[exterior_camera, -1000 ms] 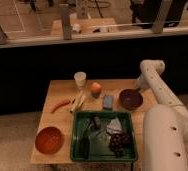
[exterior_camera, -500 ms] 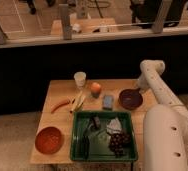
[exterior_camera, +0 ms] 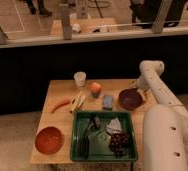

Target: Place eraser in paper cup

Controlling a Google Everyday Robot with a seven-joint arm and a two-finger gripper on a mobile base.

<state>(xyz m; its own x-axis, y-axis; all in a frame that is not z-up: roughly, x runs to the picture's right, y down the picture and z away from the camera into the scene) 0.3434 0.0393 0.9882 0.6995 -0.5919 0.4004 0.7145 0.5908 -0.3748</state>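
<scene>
Paper cup (exterior_camera: 80, 79) is standing alone on the counter (exterior_camera: 57, 92); the pincer (exterior_camera: 138, 85) is hanging by the purple bowl (exterior_camera: 130, 98), grip untellable; placing is still pending.

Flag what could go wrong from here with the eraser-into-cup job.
1. The gripper sits at the right edge of the table, beside the purple bowl. Reaching across could clip the bowl.
2. The eraser lies flat near the orange, so a grasp might nudge the fruit.
3. The paper cup is small, so a drop may miss or tip it.
</scene>
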